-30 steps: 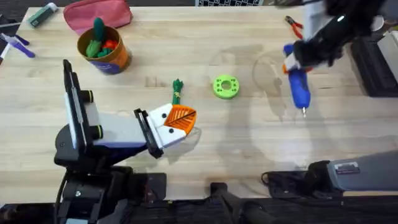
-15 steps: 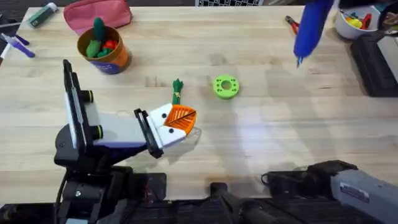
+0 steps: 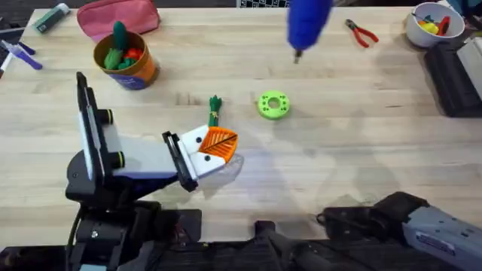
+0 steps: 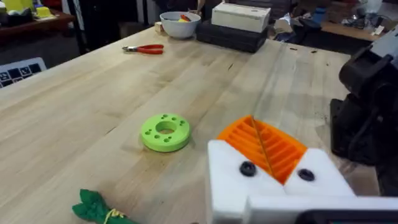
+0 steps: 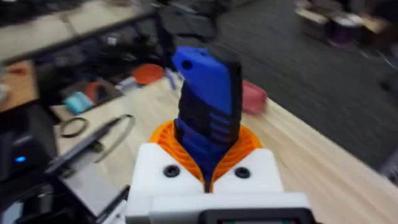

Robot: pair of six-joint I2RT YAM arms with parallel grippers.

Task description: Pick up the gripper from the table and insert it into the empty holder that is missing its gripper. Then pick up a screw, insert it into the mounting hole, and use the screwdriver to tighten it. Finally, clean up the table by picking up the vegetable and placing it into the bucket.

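Right claw [image 5: 208,168]: orange pads clamped on blue screwdriver [image 3: 307,22], held up off the table [image 3: 361,150] near its far edge, bit pointing down.
Left claw [image 3: 218,147]: low over table's near-left; pads together, nothing between them.
Vegetable [image 3: 215,110]: flat on table, just beyond left claw.
Green disc [image 3: 273,105]: beside vegetable, apart.
Bucket [image 3: 125,60]: far left, toys inside.
Open room: bare wood across middle and right.
Pliers [image 3: 362,33]: far edge.

Bright, even light; soft tabletop shadows (right wrist view motion-blurred).
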